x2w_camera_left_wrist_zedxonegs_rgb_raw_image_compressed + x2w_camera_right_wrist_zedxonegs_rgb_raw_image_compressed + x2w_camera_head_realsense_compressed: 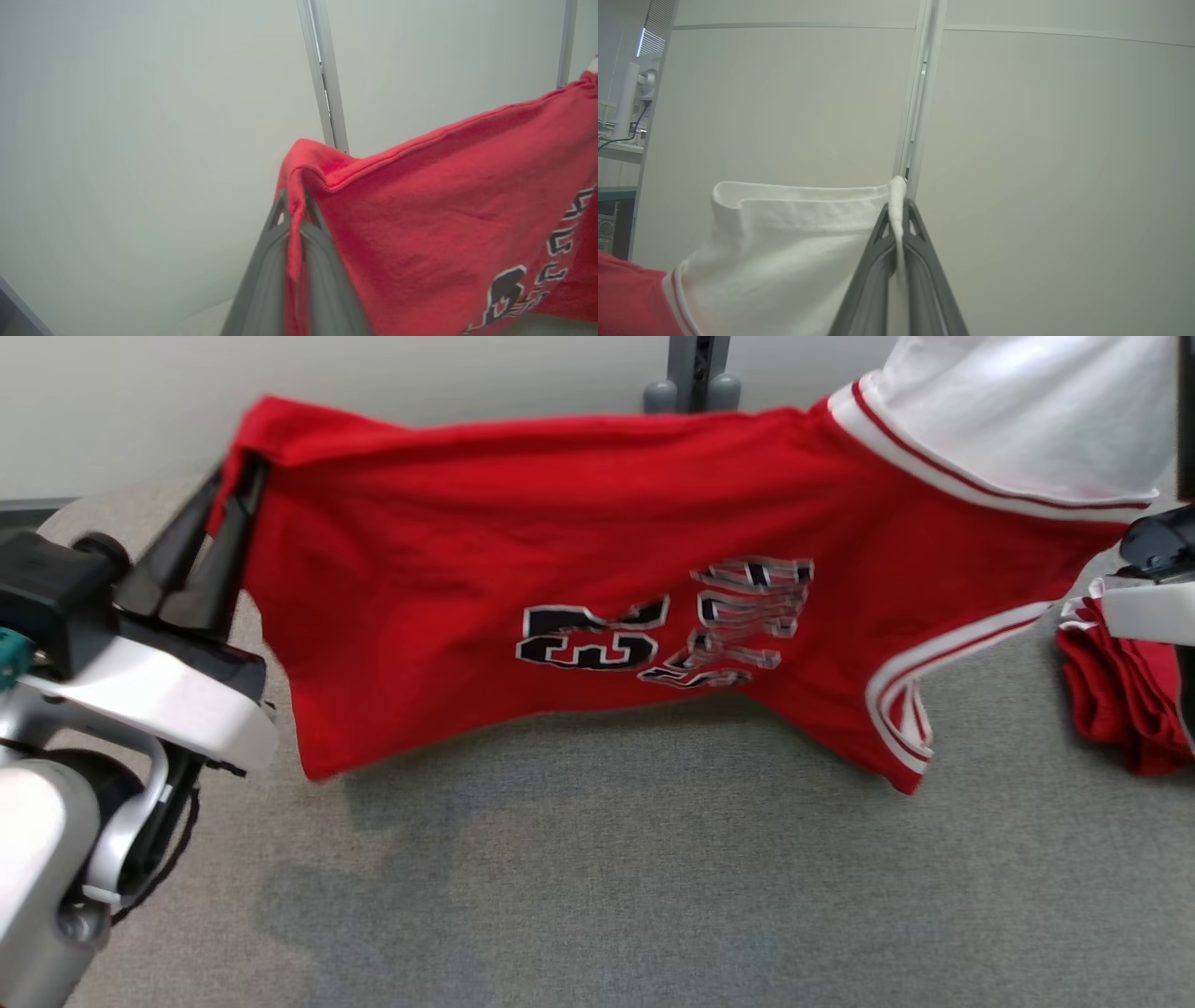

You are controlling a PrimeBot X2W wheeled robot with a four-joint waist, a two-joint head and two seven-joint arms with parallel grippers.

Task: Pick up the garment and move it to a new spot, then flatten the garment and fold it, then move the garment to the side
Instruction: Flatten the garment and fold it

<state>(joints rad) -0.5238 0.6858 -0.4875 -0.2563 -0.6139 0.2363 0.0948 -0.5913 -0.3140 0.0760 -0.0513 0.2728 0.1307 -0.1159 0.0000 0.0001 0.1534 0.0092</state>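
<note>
Closest in the left wrist view, the left gripper (293,207) has its two dark fingers pressed together on a pinch of red cloth. A thin fold of it runs down between them, and the hem bunches over their tips. From that pinch the jersey (444,210) spreads away to the gripper's right, with its dark lettering low on that side.

In the right wrist view, the right gripper (896,212) is likewise clamped tight, on the edge of the white sleeve (784,242). The sleeve's hem runs level to the left of the fingertips. A red-and-white trim band and red body cloth show lower left.

From the head, the left gripper (238,476) reaches up and forward and holds the jersey's top corner. The jersey (560,523) hangs stretched sideways between the two grippers with its top edge nearly level. The white sleeve (1018,411) rises at the right gripper's end. The black number (593,637) and the lettering (747,616) lie turned on their side about midway between the grippers. The cloth's lower corners dangle over the grey table surface (653,877) and cast a shadow on it. Whether they touch it I cannot tell.

Below the right arm, a second folded red garment (1120,709) with white trim lies on the table.

Beyond both pairs of fingertips stands a pale wall (373,373) with a grey metal post (695,373). In the right wrist view a desk with a pale device (640,79) sits far off to the left.
</note>
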